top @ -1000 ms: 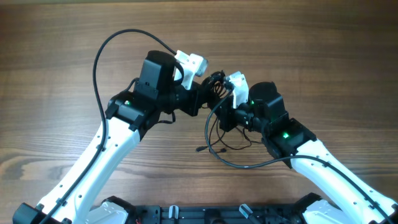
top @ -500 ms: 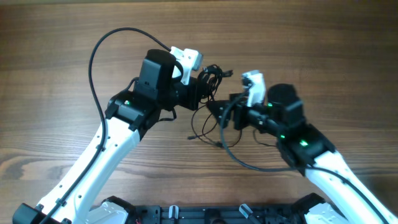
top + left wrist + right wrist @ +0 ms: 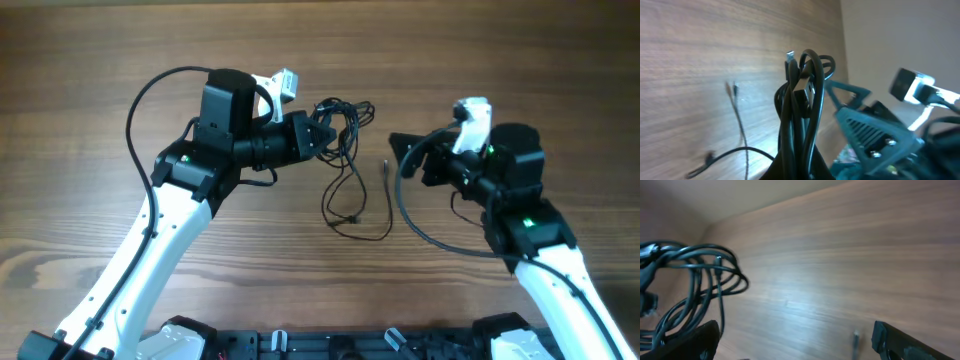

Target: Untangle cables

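Clearly, the left tool (image 3: 311, 140) is pinching the bundle of thin black cables (image 3: 340, 118) above the desk (image 3: 100, 60), with loose strands trailing onto the wood. The right tool (image 3: 398, 150) stands spread and empty nearby.

The desk (image 3: 100, 80) is brown wood with visible grain, smooth and faintly sheeny. The cables (image 3: 799, 105) look sheathed in black plastic, slightly glossy; one plug tip (image 3: 790, 56) seems metallic.

Thin blk cables (image 3: 799, 120): tangled bunch raised, strands trailing down.
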